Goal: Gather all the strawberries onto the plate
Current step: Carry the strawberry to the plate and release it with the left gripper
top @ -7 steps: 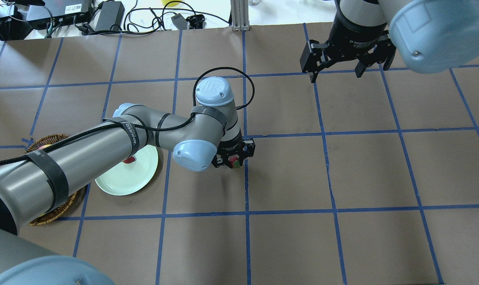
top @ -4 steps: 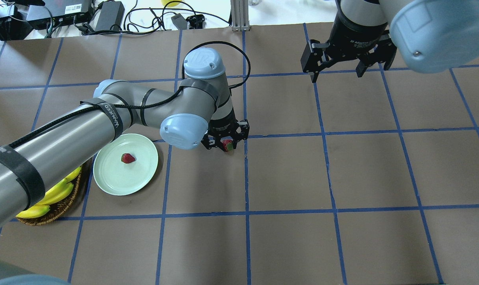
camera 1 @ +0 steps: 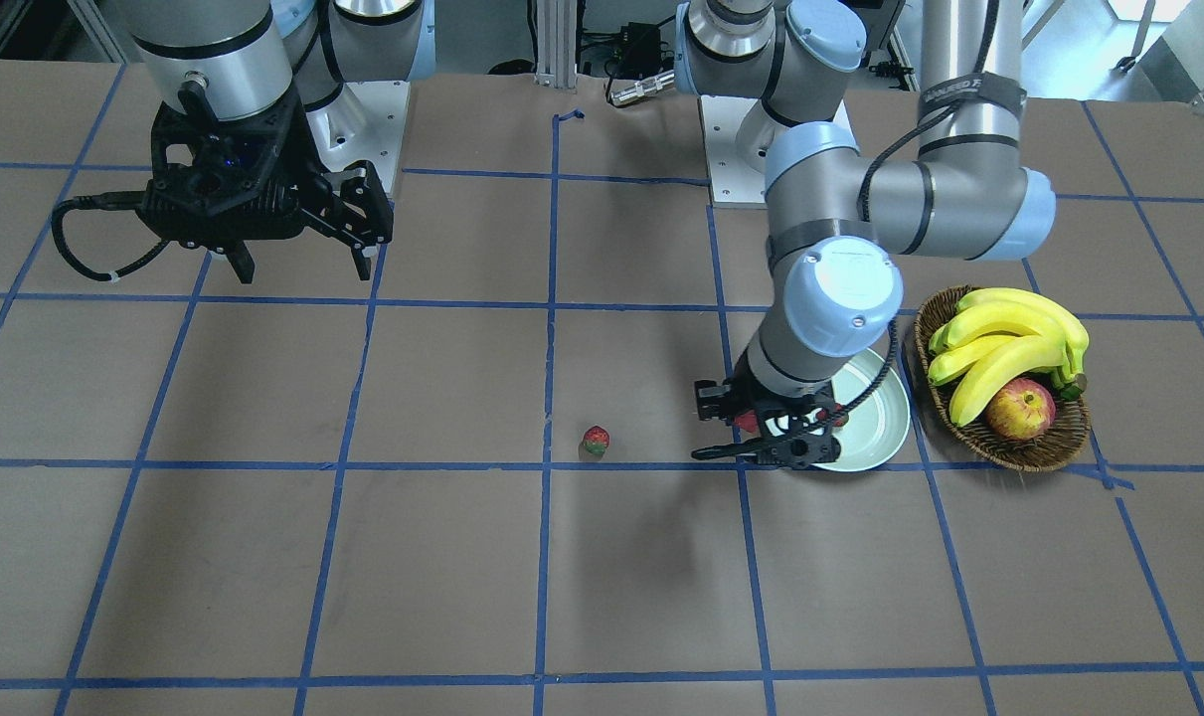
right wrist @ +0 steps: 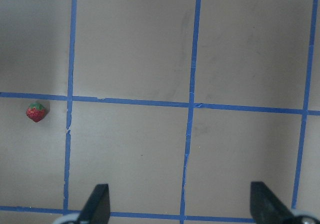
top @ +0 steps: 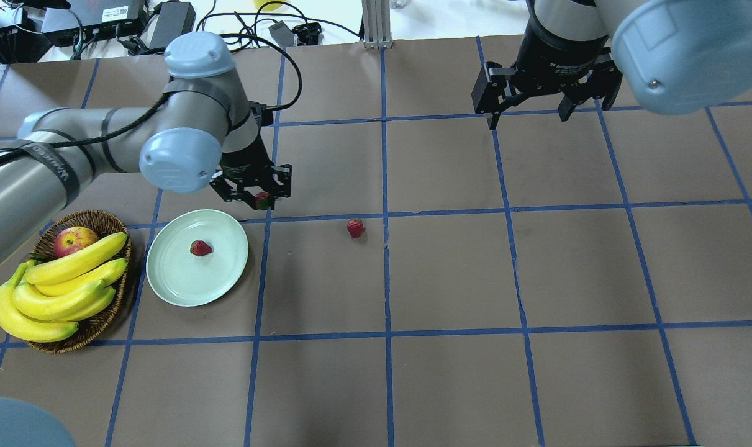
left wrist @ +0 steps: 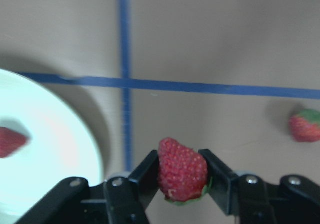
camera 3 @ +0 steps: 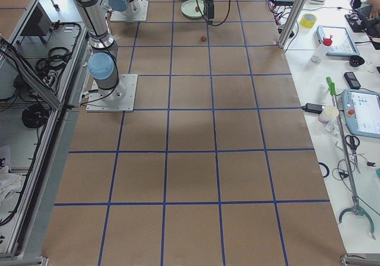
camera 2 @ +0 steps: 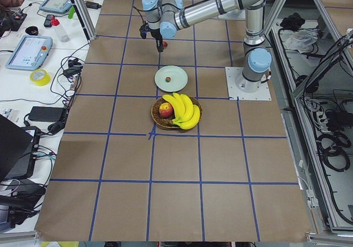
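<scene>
Overhead and wrist views, as you had them at this moment. The left gripper [top: 261,197] was clamped on one strawberry [left wrist: 183,170], a finger pressed to each side of the fruit and its green top pointing down toward the gripper body in the wrist view. The held fruit was not over the plate [top: 183,279]. The plate lay just beside this gripper, to its left and nearer the robot's base, with a large part of it showing at the left of the wrist view.

A second strawberry [top: 200,248] lay on the plate near its centre, on the same side of the left gripper. A third strawberry [top: 355,228] lay on the bare worktop [top: 475,279], to the right of the left gripper and well apart from the plate, just beside a blue tape line.

Beyond the plate, farther to the left gripper's left, you could see a wicker basket [top: 96,217] holding bananas [top: 65,285] and an apple [top: 74,239].

The right gripper [top: 528,119] hung with its fingers spread wide and nothing between them, well apart from all three fruits. The loose strawberry lay far off toward its left in its wrist view.
</scene>
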`<action>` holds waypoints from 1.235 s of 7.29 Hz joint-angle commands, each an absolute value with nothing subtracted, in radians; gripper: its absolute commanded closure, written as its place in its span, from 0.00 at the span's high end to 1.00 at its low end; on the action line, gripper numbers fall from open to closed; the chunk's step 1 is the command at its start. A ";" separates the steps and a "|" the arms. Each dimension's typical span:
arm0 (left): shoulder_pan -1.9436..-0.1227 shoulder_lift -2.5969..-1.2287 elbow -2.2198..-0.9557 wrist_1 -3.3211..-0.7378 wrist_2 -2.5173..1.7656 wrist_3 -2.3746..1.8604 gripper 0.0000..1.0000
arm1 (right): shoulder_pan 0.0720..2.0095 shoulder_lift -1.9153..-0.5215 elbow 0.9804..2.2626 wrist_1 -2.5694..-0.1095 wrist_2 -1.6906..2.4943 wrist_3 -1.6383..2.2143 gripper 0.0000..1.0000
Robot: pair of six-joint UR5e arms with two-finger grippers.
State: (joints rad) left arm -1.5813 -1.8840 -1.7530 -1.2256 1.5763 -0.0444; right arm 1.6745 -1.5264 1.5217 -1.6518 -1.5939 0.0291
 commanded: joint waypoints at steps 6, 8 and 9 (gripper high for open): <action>-1.394 -1.870 -1.956 -1.115 1.637 0.233 0.55 | 1.675 -1.526 1.520 -1.651 -1.588 0.029 1.00; -1.397 -1.864 -1.951 -1.114 1.632 0.230 1.00 | 1.675 -1.526 1.520 -1.651 -1.588 0.029 1.00; -1.414 -1.855 -1.939 -1.114 1.600 0.215 1.00 | 1.675 -1.526 1.520 -1.651 -1.588 0.029 1.00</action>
